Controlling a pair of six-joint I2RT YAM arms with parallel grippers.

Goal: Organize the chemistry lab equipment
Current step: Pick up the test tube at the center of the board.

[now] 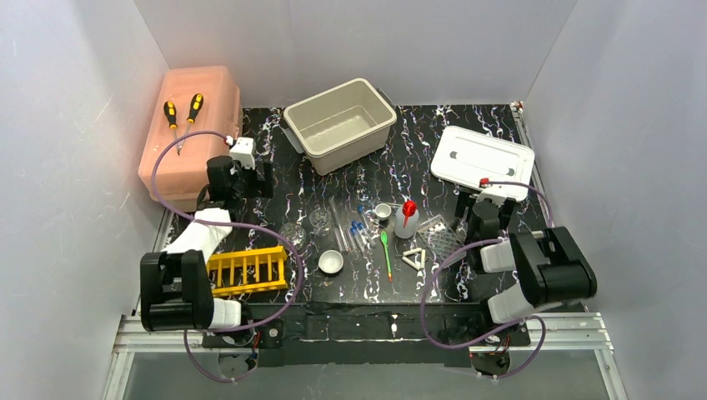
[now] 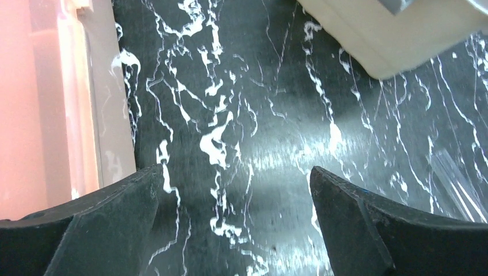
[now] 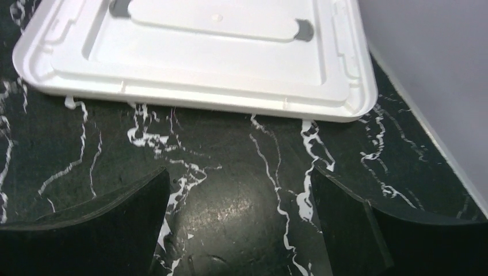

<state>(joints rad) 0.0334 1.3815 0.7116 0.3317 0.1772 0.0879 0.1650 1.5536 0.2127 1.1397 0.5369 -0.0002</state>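
The equipment lies in the middle of the black marbled mat. A yellow slotted rack [image 1: 247,271] sits at the front left. Right of it are a white bowl [image 1: 331,262], a green spoon [image 1: 386,250] and a white triangle [image 1: 414,258]. Behind these lie clear glass tubes [image 1: 342,227], a round flask [image 1: 319,218] and a red-capped squeeze bottle [image 1: 407,218]. My left gripper [image 1: 257,177] [image 2: 236,190] hovers open over bare mat beside the pink box, with tube ends [image 2: 454,184] at its right edge. My right gripper [image 1: 480,207] [image 3: 239,190] is open and holds nothing, just short of the white lid.
A beige bin [image 1: 339,125] [image 2: 397,40] stands at the back centre. A white lid [image 1: 482,158] [image 3: 201,63] lies at the back right. The pink box [image 1: 190,125] [image 2: 29,103] at the back left carries two screwdrivers [image 1: 183,112]. White walls enclose three sides.
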